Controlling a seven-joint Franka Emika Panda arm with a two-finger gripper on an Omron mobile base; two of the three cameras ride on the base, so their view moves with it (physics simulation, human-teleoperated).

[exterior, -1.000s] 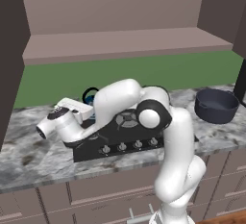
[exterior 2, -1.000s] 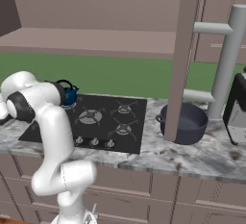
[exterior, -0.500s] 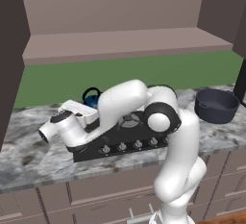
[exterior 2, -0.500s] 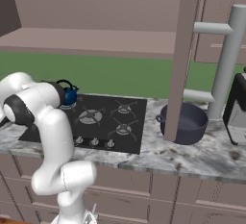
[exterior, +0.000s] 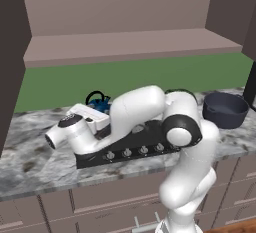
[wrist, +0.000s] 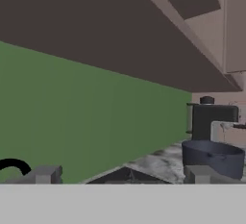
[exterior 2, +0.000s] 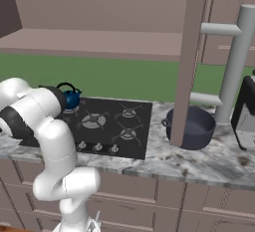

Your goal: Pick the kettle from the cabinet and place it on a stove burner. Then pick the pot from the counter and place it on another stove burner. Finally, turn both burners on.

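The small blue kettle (exterior: 98,103) (exterior 2: 69,97) stands on the rear left burner of the black cooktop (exterior: 142,136) (exterior 2: 108,126). My white hand lies low over the cooktop's left side, just in front of the kettle. My gripper (wrist: 122,174) is open with nothing between its fingertips (wrist: 45,174); the kettle's black handle (wrist: 13,165) curves at the lower left of the hand view. The wide dark pot (exterior: 225,109) (exterior 2: 191,126) (wrist: 214,156) rests on the marble counter (exterior: 30,162) (exterior 2: 199,162) right of the cooktop. The cabinet shelf (exterior: 130,44) (exterior 2: 99,42) runs above.
Small silver knobs (exterior: 135,151) (exterior 2: 97,147) line the cooktop's front edge. A brown vertical panel (exterior 2: 191,52) stands in front of the pot in the right base view. A dark coffee machine (exterior 2: 246,111) (wrist: 211,117) sits beyond the pot. A green wall backs the counter.
My hand has slid rightward over the cooktop's left side, with the elbow swinging right too. The kettle and the pot have stayed put, and the gripper has stayed open.
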